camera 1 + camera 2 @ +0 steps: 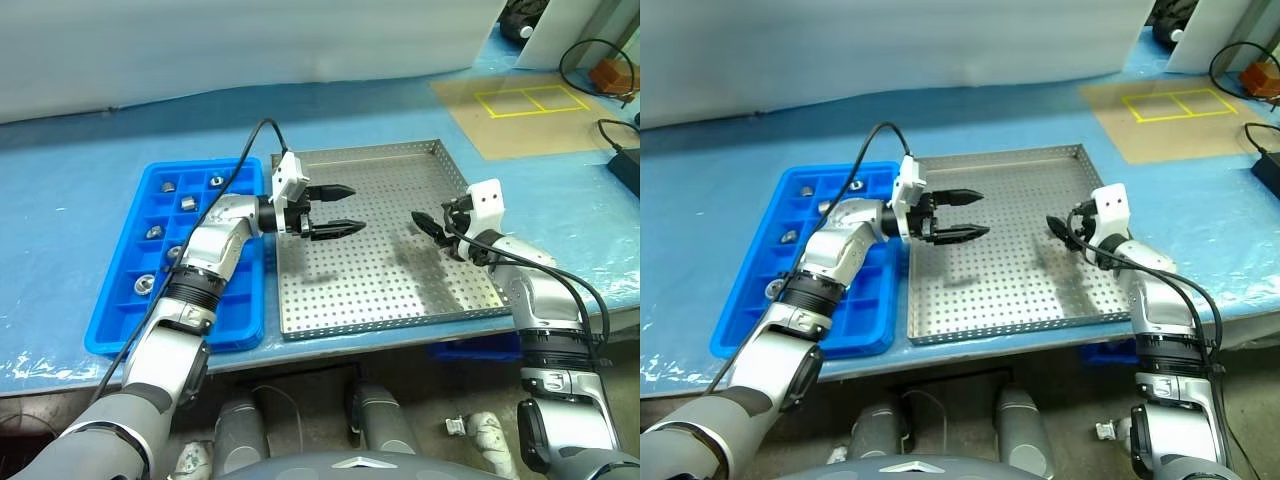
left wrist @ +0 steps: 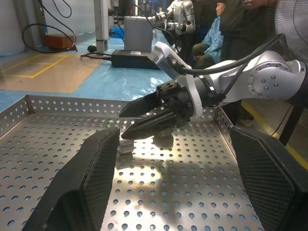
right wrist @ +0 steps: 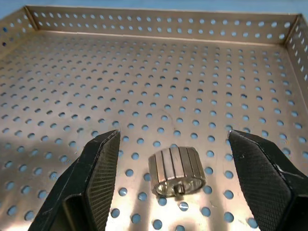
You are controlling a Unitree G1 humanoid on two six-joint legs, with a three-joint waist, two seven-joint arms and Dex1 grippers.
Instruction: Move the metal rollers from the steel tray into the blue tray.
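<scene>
Surface: a work table covered in light blue sheeting (image 1: 80, 180), with a tan patch on its top marked by yellow lines (image 1: 530, 100) toward the far right corner.
Steel tray: the large square silver metal tray with a perforated floor and low rim (image 1: 375, 155) sits under both claws.
Blue tray: the bright blue rectangular plastic tray with a grid of square compartments (image 1: 110, 330) lies beside the steel tray, behind the left claw's wrist, under that forearm.
Left claw: the left gripper (image 1: 335, 209) hovers over the steel tray's near-left part, pointing across toward the other claw; its two black fingers (image 2: 91, 178) stand apart with nothing between them.
Right claw: the right gripper (image 1: 425, 224) sits low over the right part of the steel tray, facing the left one; its black fingers (image 3: 94, 178) are spread wide and grip nothing.
Roller on steel: one small silvery ribbed metal roller with a centre hole (image 3: 177, 171) lies on the perforated floor between the right claw's fingertips, touching neither.
Rollers in blue tray: several small grey metal rollers (image 1: 187, 202) rest in separate compartments, well behind the left claw.
Background: seated people (image 2: 211, 43) and another robot arm (image 2: 180, 9) show past the right claw in the left wrist view.
</scene>
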